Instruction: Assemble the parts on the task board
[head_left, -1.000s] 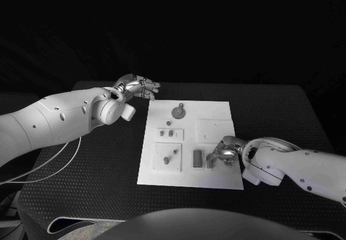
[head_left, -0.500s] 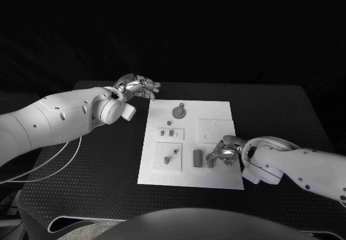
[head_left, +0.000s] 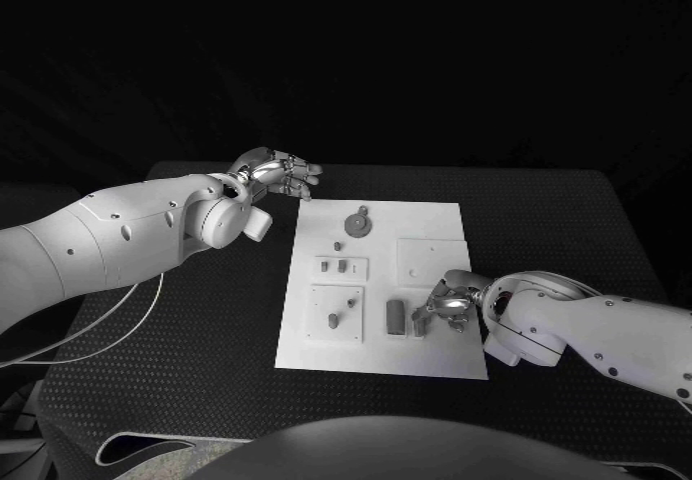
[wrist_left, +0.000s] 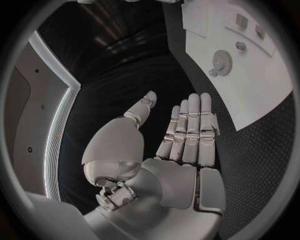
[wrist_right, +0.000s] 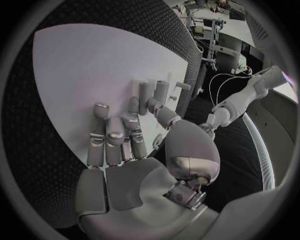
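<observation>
Parts sit grey on the white task board (head_left: 433, 225) at the middle of the black table (head_left: 577, 230), and the right hand (head_left: 444, 302) is down among them at the board's near right area. In the head view its fingers curl over a small upright part (head_left: 420, 318) just beside a longer grey block (head_left: 394, 316); the right wrist view shows the thumb and a fingertip close around grey pieces (wrist_right: 153, 95) on the board, but whether the hand actually pinches one cannot be told. To the left of that block lies a raised white panel (head_left: 335, 313) with two small parts on it, and beyond it a smaller panel (head_left: 342, 268) carrying two short pegs. Farther back on the board rests a round disc part (head_left: 356, 222) with a tab, and a tiny piece near it. The left hand (head_left: 283, 175) hovers off the board's far left corner, above the table, fingers extended side by side and apart from the thumb, holding nothing.
</observation>
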